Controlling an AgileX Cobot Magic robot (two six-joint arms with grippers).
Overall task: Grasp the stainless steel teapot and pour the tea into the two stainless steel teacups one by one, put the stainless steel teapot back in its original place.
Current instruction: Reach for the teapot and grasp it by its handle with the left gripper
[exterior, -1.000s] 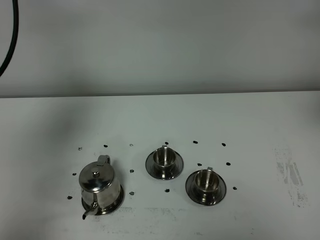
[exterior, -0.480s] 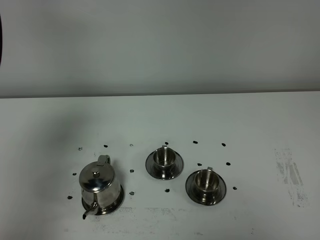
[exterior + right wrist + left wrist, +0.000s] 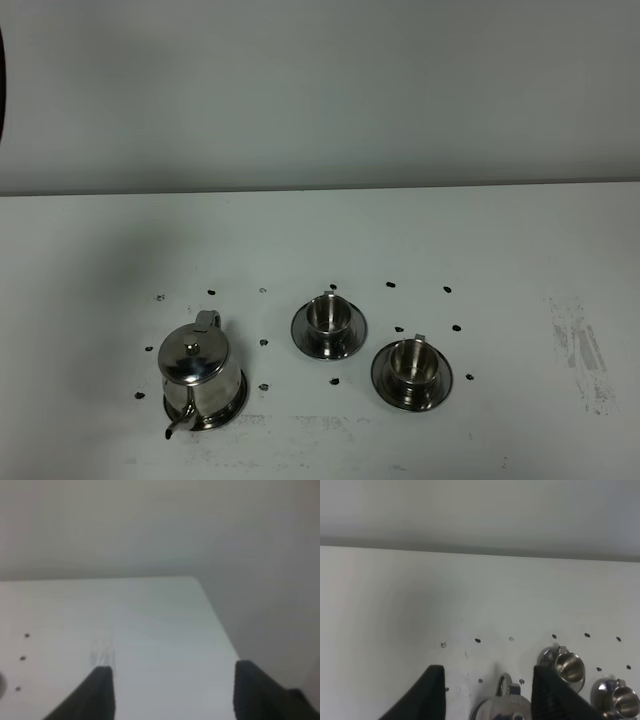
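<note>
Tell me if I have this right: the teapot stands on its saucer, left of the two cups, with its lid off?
Not quite: the lid is on. The high view shows the teapot standing on its saucer, left of the far cup and the near cup, with its lid closed on top.

A white counter [image 3: 500, 230] runs back to a pale wall. Three round steel saucers lie on it. The left saucer [image 3: 238, 402] sits nearest, only its rim showing. The middle saucer [image 3: 300, 336] lies farther back. The right saucer [image 3: 384, 386] is close to the middle one but not touching it. Small black dots [image 3: 391, 284] ring each saucer. A grey scuff [image 3: 580, 350] marks the right side, and faint smudges [image 3: 320, 425] mark the near edge.
</note>
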